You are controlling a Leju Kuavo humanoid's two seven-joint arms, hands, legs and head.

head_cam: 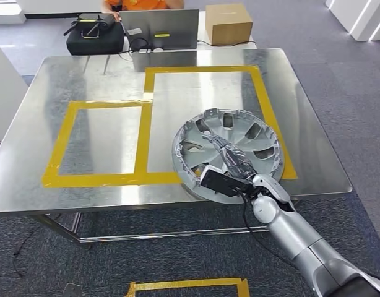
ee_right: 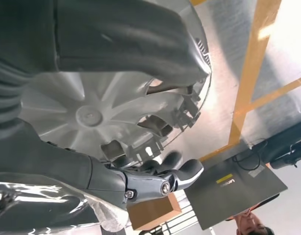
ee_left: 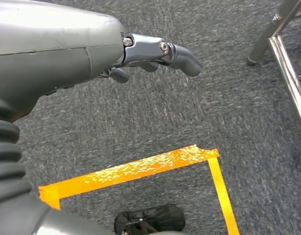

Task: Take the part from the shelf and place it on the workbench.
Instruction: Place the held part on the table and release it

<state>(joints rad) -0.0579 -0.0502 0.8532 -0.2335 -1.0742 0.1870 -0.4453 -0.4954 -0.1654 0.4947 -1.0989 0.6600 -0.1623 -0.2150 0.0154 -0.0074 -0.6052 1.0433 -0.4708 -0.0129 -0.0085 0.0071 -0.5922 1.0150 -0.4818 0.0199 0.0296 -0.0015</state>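
A silver wheel cover (head_cam: 244, 133) lies at the front right of the steel workbench (head_cam: 85, 74), overlapping the yellow tape of the right-hand marked rectangle. My right hand (head_cam: 230, 162) reaches over its near rim toward its centre and is open. In the right wrist view the cover's clip-lined inner side (ee_right: 89, 115) sits between the thick thumb and the darker fingers (ee_right: 167, 178). My left hand (ee_left: 152, 51) hangs over the carpet, fingers loosely apart and holding nothing.
Two yellow-taped rectangles (head_cam: 146, 124) mark the bench top. At the far edge stand a laptop (head_cam: 160, 30), a black bag (head_cam: 95, 34) and a cardboard box (head_cam: 228, 23), with a person in orange (head_cam: 141, 4) behind. Floor tape (ee_left: 141, 166) lies by the bench leg (ee_left: 286, 63).
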